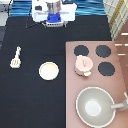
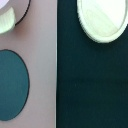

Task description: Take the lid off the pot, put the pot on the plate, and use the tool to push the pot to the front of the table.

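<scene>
Pot (image 1: 83,64) lidded on stove (image 1: 120,65), plate (image 1: 49,70) bare; gripper (image 1: 54,21) far off, open.

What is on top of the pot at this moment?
The lid sits on the pot, so the inside is hidden. The pincer is at the exterior view's top, away from it.

- The gripper (image 1: 54,19), up at the exterior view's top, is white with a blue block.
- The bench (image 1: 30,95) is plain black.
- The plate (image 1: 49,70) is cream; in the wrist view the plate (image 2: 102,20) looks pale with a lighter rim.
- The tool (image 1: 16,58) is cream too.
- The pot (image 1: 83,65) and the lid (image 1: 83,62) on it are pinkish-tan.
- The stove panel (image 1: 95,80) is pinkish-brown, with black burners (image 1: 103,51).
- The pan (image 1: 95,106) is grey, whitish inside.
</scene>
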Motion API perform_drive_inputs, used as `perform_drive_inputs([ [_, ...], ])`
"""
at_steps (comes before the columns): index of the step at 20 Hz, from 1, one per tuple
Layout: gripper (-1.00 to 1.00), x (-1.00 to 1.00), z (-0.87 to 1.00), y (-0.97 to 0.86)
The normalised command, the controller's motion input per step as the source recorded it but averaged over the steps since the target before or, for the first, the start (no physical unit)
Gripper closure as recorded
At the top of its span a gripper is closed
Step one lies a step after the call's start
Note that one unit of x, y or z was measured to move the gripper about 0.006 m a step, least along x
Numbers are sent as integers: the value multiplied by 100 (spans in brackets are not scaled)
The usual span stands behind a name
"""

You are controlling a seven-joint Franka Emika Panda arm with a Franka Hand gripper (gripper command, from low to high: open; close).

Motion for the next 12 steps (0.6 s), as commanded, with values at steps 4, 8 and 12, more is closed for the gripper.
perform_drive_inputs([
  [4,-100,0,0,0],
  [8,-100,8,21,35],
  [12,-100,46,68,84],
])
